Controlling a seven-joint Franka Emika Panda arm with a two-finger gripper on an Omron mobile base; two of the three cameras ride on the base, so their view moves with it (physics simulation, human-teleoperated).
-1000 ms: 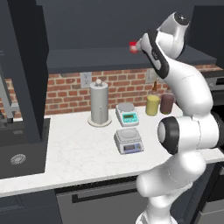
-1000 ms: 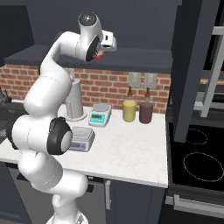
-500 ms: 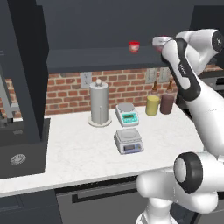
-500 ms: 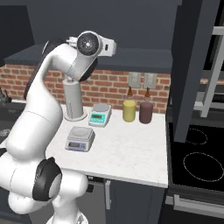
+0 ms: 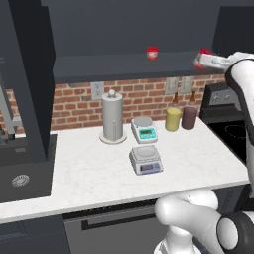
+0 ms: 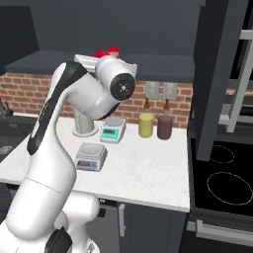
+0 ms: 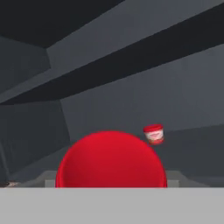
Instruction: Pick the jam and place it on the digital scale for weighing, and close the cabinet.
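The jam (image 7: 111, 161) fills the lower middle of the hand view as a big red disc, and my gripper (image 5: 202, 59) is shut on it, fingers showing at either side of the jar. The held jam (image 5: 205, 52) hangs at shelf height, well right of a twin red jar (image 5: 152, 53) that stands on the cabinet's shelf (image 5: 124, 67). The cabinet's doors stand open: one dark panel (image 5: 30, 74) at the left, one (image 6: 217, 74) at the right. The digital scale (image 5: 146, 159) with the bluish display lies on the white counter (image 5: 89, 173), below and left of the gripper.
A second scale with a teal display (image 5: 144, 129) sits behind the first. A paper towel roll (image 5: 112, 118) stands at its left, a yellow jar (image 5: 173, 119) and a dark jar (image 5: 189, 117) at its right. The stove (image 6: 222, 178) is at the far right, the sink (image 5: 20, 173) at the left.
My arm has swung right, away from the cabinet shelf, with the jam in the gripper. The twin jar stays on the shelf.
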